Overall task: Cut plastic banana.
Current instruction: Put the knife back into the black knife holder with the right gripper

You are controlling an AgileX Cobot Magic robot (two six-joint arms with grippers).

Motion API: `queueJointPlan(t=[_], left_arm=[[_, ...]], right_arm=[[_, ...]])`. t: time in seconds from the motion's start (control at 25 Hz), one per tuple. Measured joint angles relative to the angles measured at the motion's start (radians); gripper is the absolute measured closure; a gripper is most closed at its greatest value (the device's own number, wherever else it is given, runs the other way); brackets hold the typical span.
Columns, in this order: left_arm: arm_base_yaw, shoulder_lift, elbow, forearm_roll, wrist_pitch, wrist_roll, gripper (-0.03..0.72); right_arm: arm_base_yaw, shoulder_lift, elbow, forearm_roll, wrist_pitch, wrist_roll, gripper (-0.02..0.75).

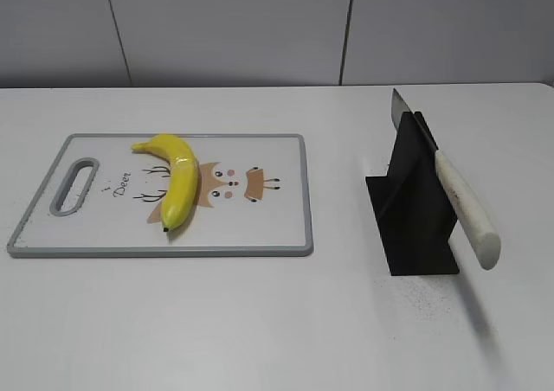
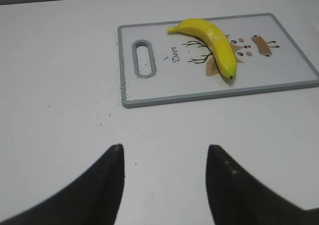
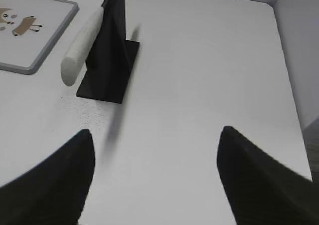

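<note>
The plastic banana is glossy yellow and curved, lying on a white cutting board with a deer print; it also shows in the left wrist view. A knife with a white handle rests slanted in a black stand, handle toward the front; the right wrist view shows the knife too. My left gripper is open and empty over bare table, well short of the board. My right gripper is open and empty, right of and nearer than the stand. Neither gripper shows in the exterior view.
The board has a grey rim and a handle slot on its left end. The black stand sits right of the board. A wall runs along the table's far edge and another along its right side.
</note>
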Motion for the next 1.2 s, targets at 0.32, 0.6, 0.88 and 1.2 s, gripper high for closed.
queueJointPlan(t=[0.32, 0.6, 0.88, 1.2], left_arm=[[0.0, 0.0, 0.0, 0.0, 0.0, 0.0, 0.172], [0.0, 0.0, 0.0, 0.0, 0.0, 0.0, 0.172], [0.0, 0.0, 0.0, 0.0, 0.0, 0.0, 0.172], [0.0, 0.0, 0.0, 0.0, 0.0, 0.0, 0.173]], right_arm=[[-0.112, 0.0, 0.0, 0.0, 0.0, 0.0, 0.16], [-0.136, 0.0, 0.0, 0.0, 0.0, 0.0, 0.16], [-0.136, 0.0, 0.0, 0.0, 0.0, 0.0, 0.16], [-0.136, 0.0, 0.0, 0.004, 0.0, 0.0, 0.164]])
